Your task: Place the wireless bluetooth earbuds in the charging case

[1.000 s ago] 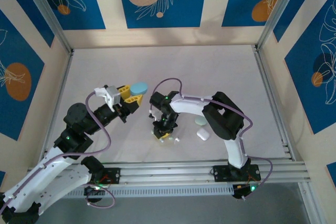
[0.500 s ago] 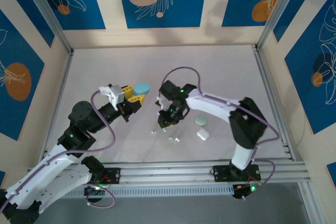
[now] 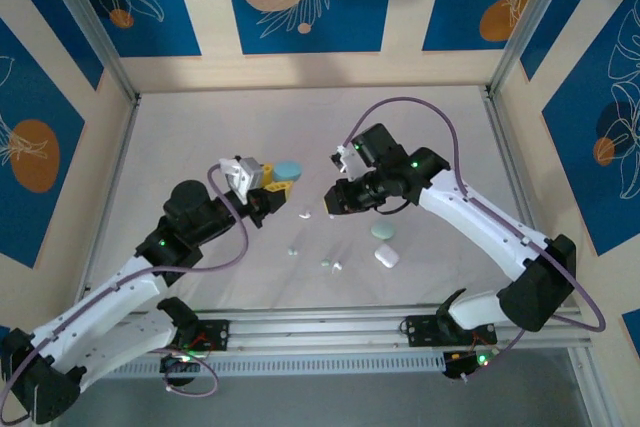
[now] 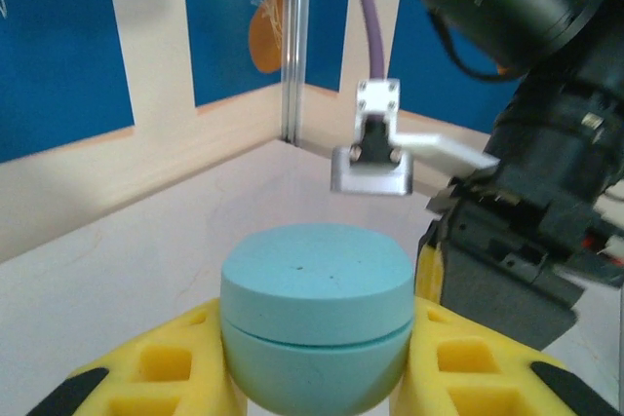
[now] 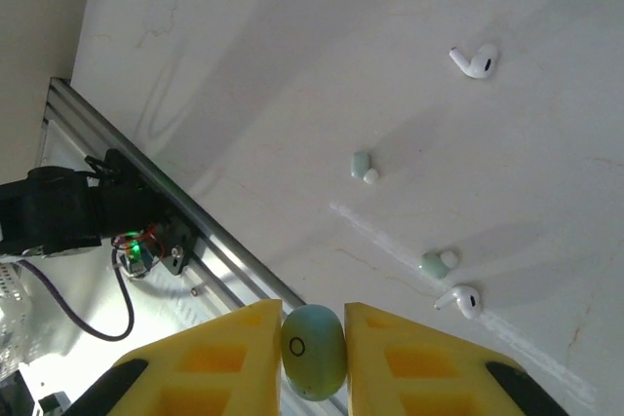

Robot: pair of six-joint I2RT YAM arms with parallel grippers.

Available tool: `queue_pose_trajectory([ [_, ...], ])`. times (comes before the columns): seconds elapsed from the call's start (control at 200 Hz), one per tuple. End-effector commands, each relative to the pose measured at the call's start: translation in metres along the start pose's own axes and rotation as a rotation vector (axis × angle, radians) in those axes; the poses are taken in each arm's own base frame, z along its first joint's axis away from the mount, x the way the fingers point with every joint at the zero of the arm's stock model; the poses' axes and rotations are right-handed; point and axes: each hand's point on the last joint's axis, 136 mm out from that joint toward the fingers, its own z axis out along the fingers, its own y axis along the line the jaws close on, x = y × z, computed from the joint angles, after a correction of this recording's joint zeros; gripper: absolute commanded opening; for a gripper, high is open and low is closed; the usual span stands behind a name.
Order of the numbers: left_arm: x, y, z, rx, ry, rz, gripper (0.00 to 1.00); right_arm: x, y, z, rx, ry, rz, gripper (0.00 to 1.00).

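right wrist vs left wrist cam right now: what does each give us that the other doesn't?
Right wrist: the right gripper pinching a pale green earbud, two white earbuds and two green earbuds loose on the table, and the near rail. Left wrist: the left gripper clamping a closed pale blue case, the right arm's wrist close behind it, and blue wall panels. Shared: the table surface; each shows its own jaws shut on its item.
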Motion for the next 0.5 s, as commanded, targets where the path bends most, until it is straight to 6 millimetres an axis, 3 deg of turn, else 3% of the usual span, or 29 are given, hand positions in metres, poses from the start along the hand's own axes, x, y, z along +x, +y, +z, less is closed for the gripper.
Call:
queue_pose_trajectory([
  [0.0,0.007,-0.010,0.009,0.066,0.008,0.002,0.31,-0.004,0.023,-0.024,-0.065,-0.034,-0.012,0.22],
  [0.205,0.023,-0.012,0.023,0.104,0.056,0.004,0.31,-0.009,0.034,-0.033,-0.098,-0.057,-0.025,0.22],
  [0.495,0.027,-0.017,0.029,0.144,0.073,-0.001,0.31,-0.020,0.045,-0.034,-0.147,-0.088,-0.036,0.22],
])
